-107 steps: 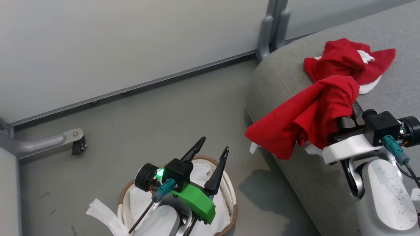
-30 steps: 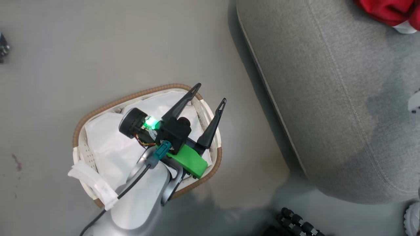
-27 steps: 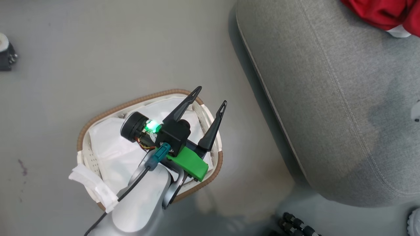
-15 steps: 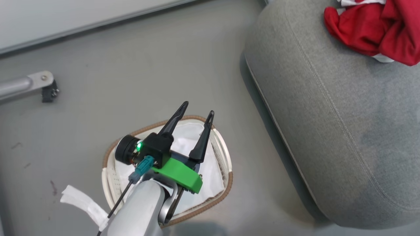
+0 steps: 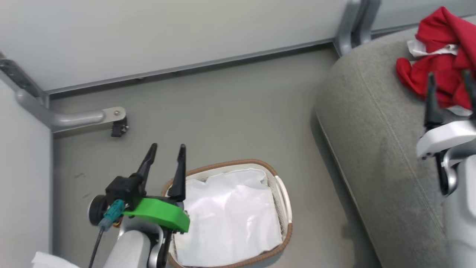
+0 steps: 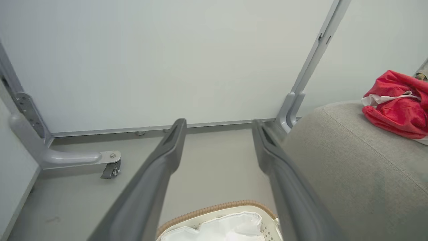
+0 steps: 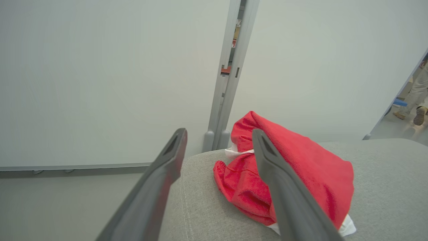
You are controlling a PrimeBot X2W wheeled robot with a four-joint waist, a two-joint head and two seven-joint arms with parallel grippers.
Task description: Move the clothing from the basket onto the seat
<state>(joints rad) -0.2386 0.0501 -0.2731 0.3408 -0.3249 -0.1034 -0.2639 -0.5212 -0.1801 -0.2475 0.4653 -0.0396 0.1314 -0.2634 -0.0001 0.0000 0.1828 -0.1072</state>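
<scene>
The clothing (image 5: 444, 61) lies in a crumpled red heap with white trim on the far right part of the seat (image 5: 375, 126), near the wall. The right gripper (image 5: 449, 74) hangs on the near side of the heap with its two dark fingers spread apart and nothing between them. In the right wrist view one finger crosses in front of the red fabric, and I cannot tell whether it touches.

The basket (image 5: 238, 163) stands on the grey floor (image 5: 223, 111) left of the seat, a strip of bare floor between them. A rumpled white liner (image 5: 230, 212) lies inside it. The left gripper (image 5: 167, 146) sits at the basket's left rim, fingers parted and empty, pointing toward the far wall panel (image 5: 167, 33).

A grey upright post (image 5: 353, 22) rises at the far corner of the seat. Farther left, a metal foot with a small castor (image 5: 119, 128) juts out over the floor. Past the partition's right edge, a person's legs (image 7: 418, 97) show.
</scene>
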